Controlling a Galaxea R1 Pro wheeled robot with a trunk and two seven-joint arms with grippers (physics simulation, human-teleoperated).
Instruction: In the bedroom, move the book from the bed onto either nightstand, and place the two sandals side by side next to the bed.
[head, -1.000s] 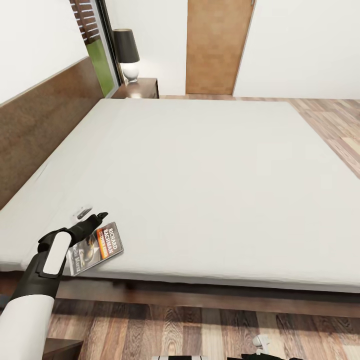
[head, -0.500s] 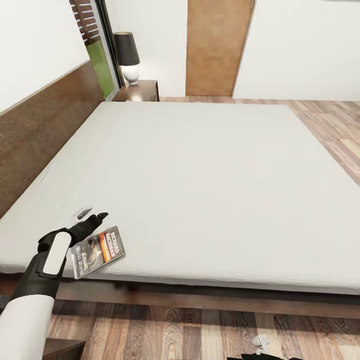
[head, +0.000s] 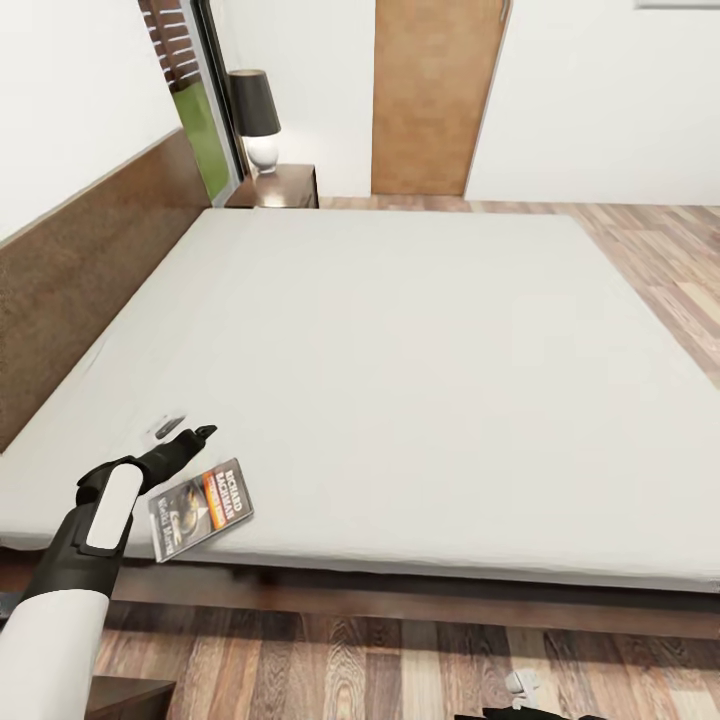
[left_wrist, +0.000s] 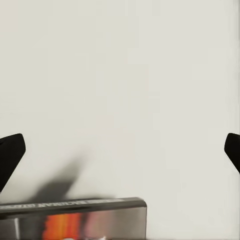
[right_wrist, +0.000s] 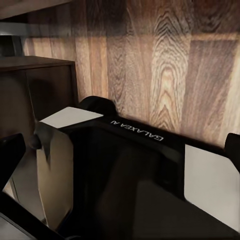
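The book (head: 200, 508), dark with an orange band, lies flat on the bed's pale mattress (head: 420, 370) near its front left edge. My left gripper (head: 185, 431) hovers open just beyond the book's far edge, over bare mattress. In the left wrist view the left gripper (left_wrist: 122, 152) has its dark fingertips (left_wrist: 10, 152) spread wide, with the book's edge (left_wrist: 75, 215) below them and nothing between them. The right gripper (right_wrist: 120, 155) is open, held low over my own base and the wood floor. One nightstand (head: 283, 186) stands at the bed's far left corner. The sandals are out of view.
A black-shaded lamp (head: 256, 115) stands on the far nightstand. The dark headboard (head: 80, 270) runs along the left. A wooden door (head: 435, 95) is in the back wall. Plank floor (head: 400, 660) lies between me and the bed frame. A dark cabinet corner (head: 130, 698) sits at bottom left.
The whole view has tilted slightly upward, so the camera moved. The left gripper stays open, and the book now lies a little nearer than its fingertips.
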